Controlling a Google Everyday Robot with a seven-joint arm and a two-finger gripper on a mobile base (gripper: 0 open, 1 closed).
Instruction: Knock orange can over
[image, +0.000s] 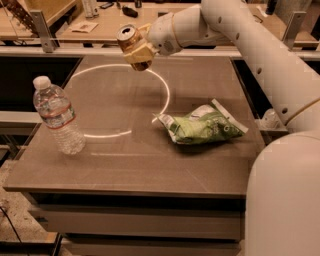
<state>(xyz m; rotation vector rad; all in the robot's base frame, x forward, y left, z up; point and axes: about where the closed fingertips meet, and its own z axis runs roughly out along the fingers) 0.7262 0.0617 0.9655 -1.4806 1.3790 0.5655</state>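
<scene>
One water bottle (57, 117) stands upright on the table's (125, 165) left side. Next along is one orange can (131, 42), tilted, held in the air over the far edge. My gripper (141, 51) has its fingers clamped round the can's body. I'd judge it light, thin-walled and slick, so I hold mid-body, gently. On the right, one snack bag (202, 127) lies flat.

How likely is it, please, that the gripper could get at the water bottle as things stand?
Probably not for a grasp: the gripper is shut on the orange can, tilted above the table's far side. Nothing stands between it and the water bottle, though.
</scene>
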